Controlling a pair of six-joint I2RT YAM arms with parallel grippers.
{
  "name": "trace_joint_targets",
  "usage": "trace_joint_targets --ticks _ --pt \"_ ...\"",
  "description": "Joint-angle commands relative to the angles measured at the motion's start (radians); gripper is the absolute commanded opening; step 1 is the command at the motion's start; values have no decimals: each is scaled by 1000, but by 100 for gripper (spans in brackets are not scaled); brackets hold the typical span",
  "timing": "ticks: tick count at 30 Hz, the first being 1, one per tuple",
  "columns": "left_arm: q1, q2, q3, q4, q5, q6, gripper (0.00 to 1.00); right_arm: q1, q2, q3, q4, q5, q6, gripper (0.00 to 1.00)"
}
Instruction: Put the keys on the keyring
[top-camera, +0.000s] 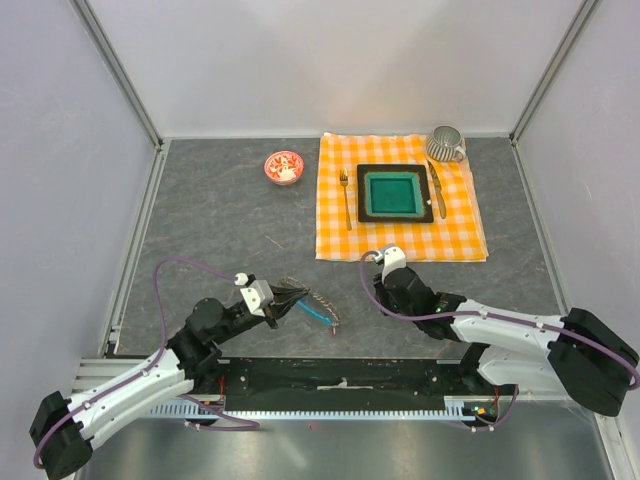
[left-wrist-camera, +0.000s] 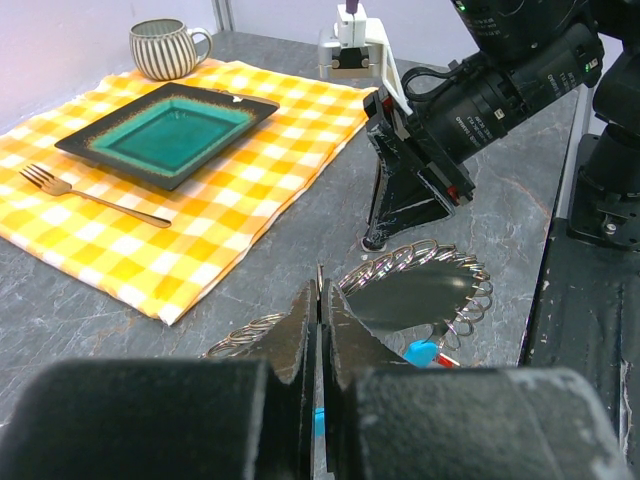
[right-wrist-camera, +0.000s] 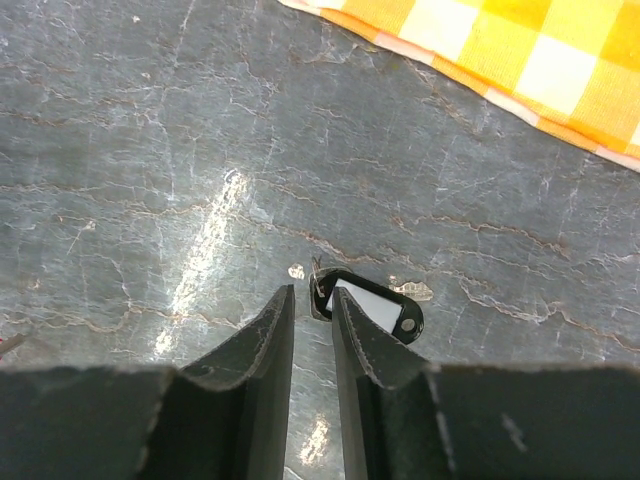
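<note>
The keyring (top-camera: 318, 304) is a grey beaded wire loop held up at the front left. In the left wrist view (left-wrist-camera: 425, 285) a blue tag (left-wrist-camera: 420, 352) and a bit of red tag show by it. My left gripper (top-camera: 280, 302) (left-wrist-camera: 322, 285) is shut on a thin metal edge of the keyring, with a blue bit deep between the fingers. My right gripper (top-camera: 382, 283) (right-wrist-camera: 312, 292) points down at the table, its jaws a narrow gap apart and empty. A key with a black-rimmed white tag (right-wrist-camera: 375, 308) lies flat just beyond its right fingertip (right-wrist-camera: 340, 300).
An orange checked cloth (top-camera: 340, 235) at the back right carries a teal plate (top-camera: 394, 193), a fork (top-camera: 346, 198), a knife (top-camera: 436, 190) and a striped mug (top-camera: 446, 146). A small red-and-white bowl (top-camera: 283, 166) stands to its left. Walls close in three sides.
</note>
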Motion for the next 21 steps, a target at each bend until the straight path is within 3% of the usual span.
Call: trace_joint_targets --ticks 1,21 --pt "-1 -3 26 62 0 13 2 5 11 36 -4 14 1 29" --pt "-1 -6 29 61 2 13 2 7 80 18 73 23 -16 24"
